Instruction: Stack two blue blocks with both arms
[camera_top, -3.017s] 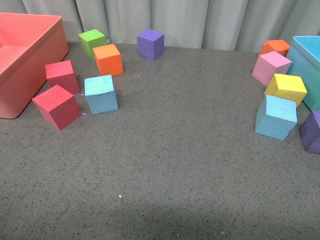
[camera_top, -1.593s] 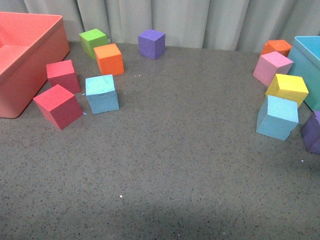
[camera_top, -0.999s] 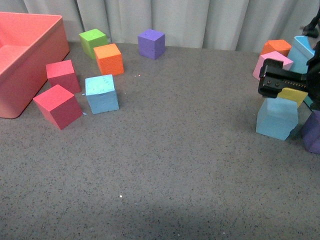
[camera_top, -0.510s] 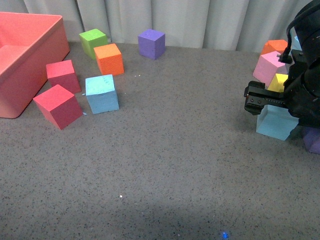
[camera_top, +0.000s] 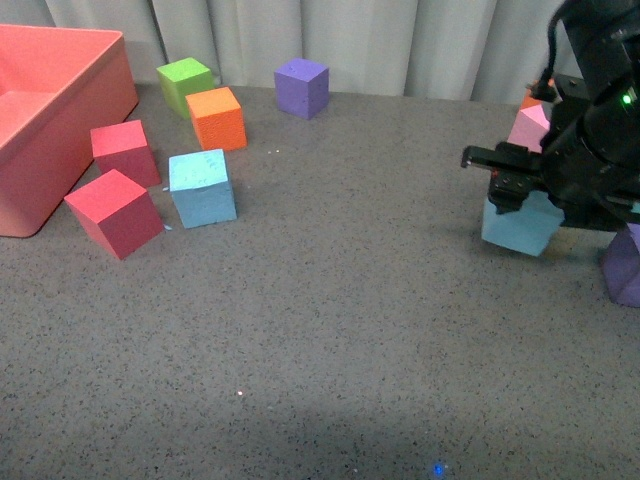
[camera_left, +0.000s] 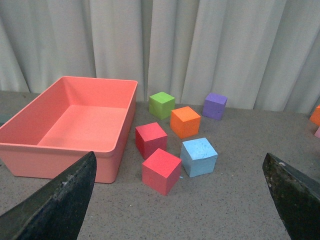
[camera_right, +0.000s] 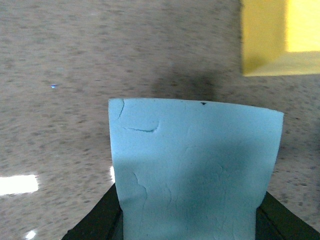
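One blue block (camera_top: 203, 188) sits on the grey table at the left, beside two red cubes; it also shows in the left wrist view (camera_left: 199, 157). My right gripper (camera_top: 520, 195) is shut on the other blue block (camera_top: 518, 226) at the right and holds it just above the table. That block fills the right wrist view (camera_right: 192, 170), between the two black fingers. My left gripper (camera_left: 180, 200) is open and empty, its two fingers wide apart, well back from the left blue block. The left arm is out of the front view.
A large coral bin (camera_top: 40, 120) stands at the far left. Red (camera_top: 115, 212), orange (camera_top: 217, 118), green (camera_top: 185, 84) and purple (camera_top: 301, 87) cubes lie around the left block. A pink cube (camera_top: 528, 125) and a purple cube (camera_top: 624, 268) are by the right arm; a yellow cube (camera_right: 280, 35) is close.
My right arm came in from the right, closed on the right blue block, and has lifted and carried it a little to the left. The left blue block has not moved.
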